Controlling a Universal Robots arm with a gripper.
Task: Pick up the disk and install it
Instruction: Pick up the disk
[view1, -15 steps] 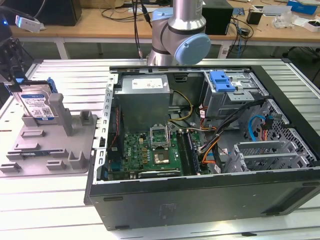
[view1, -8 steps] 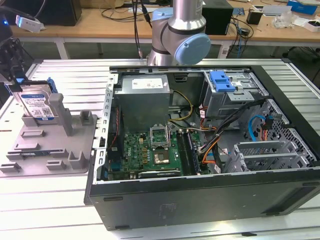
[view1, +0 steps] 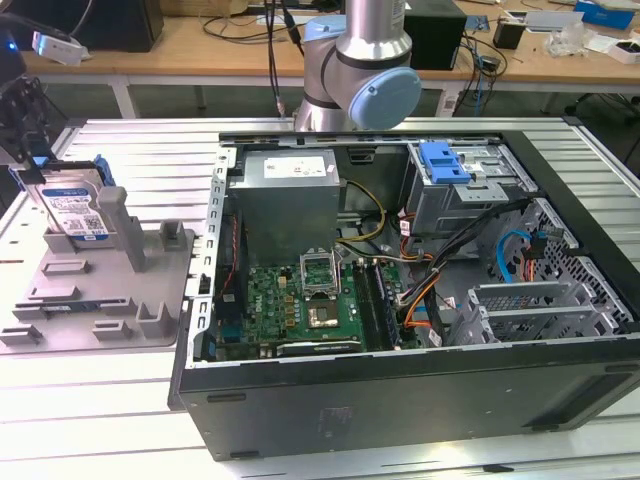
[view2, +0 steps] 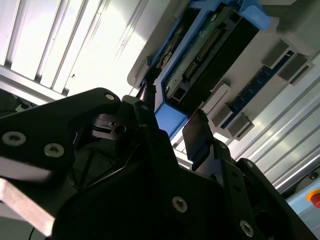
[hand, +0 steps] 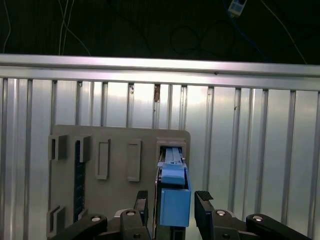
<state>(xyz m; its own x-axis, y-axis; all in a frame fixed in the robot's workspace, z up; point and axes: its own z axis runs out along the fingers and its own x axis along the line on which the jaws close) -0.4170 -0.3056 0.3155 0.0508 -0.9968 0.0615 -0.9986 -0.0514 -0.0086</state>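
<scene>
The disk (view1: 75, 210) stands on edge in a slot of the grey holder plate (view1: 110, 300), at the exterior view's left. It is silver, with a white-and-blue label and a blue carrier around it. My gripper (view1: 30, 155) hangs right above its top edge. In the first wrist view the gripper (hand: 172, 197) is open, with a black finger on each side of the disk's blue carrier end (hand: 175, 195) and a small gap showing. From the second wrist view, the gripper (view2: 170, 125) straddles the same blue edge of the disk (view2: 200, 55).
An open computer case (view1: 400, 400) lies on the slatted metal table (view1: 130, 150). Inside are a grey power-supply box (view1: 285, 195), a motherboard (view1: 300, 305) and a drive bay with a blue latch (view1: 445, 160). The arm's elbow (view1: 365, 70) rises behind the case.
</scene>
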